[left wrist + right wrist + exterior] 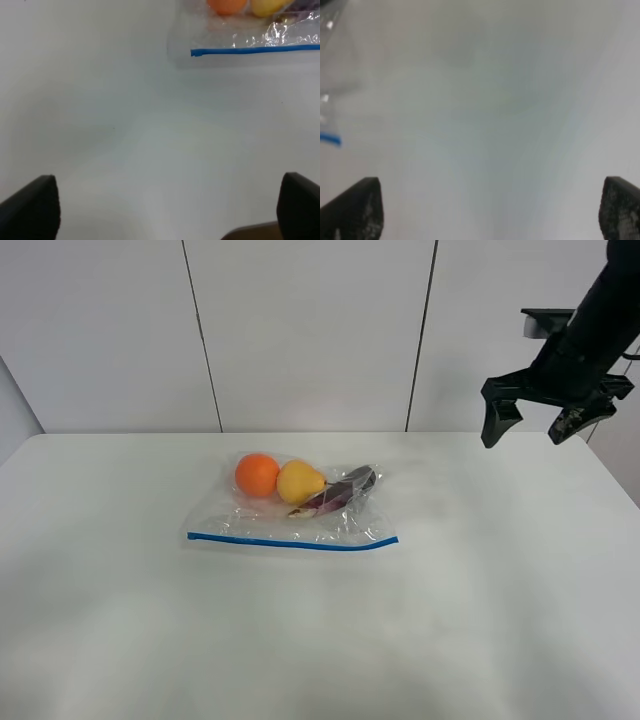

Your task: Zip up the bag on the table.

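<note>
The clear crinkly bag (300,515) lies flat in the middle of the white table (320,640). Its blue seal strip (290,541) runs along the near edge. An orange (257,475), a yellow pear (299,481) and a purple eggplant (340,492) show through it. My right gripper (530,425) hangs open and empty high above the table's far right, well away from the bag. My left gripper (170,210) is open and empty; it does not show in the exterior high view. The left wrist view shows the bag's end (250,30) with the blue strip (255,49) some way off.
A white panelled wall (300,330) stands behind the table. The right wrist view shows blurred white tabletop (495,125) and a bit of the bag's blue strip (330,138) at one edge.
</note>
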Robot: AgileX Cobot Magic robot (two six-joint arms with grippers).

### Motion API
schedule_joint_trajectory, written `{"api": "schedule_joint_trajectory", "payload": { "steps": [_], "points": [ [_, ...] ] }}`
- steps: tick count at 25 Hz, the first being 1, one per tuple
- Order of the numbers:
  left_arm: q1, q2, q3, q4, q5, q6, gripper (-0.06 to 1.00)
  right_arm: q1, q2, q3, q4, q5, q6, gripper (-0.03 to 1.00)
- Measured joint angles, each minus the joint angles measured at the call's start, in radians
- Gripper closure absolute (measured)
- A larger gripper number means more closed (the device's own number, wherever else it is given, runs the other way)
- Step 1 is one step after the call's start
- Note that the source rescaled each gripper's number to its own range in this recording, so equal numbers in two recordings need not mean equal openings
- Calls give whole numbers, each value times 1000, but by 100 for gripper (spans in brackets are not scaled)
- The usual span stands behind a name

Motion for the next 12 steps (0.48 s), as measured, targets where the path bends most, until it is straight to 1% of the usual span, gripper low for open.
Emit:
{"api": "schedule_joint_trajectory", "payload": {
  "steps": [4,12],
  "points": [
    [0,0,0,0,0,0,-6,0,-173,177,18,0,3,4],
    [0,0,0,0,0,0,-6,0,-518,548,23,0,24,4]
  ]
}}
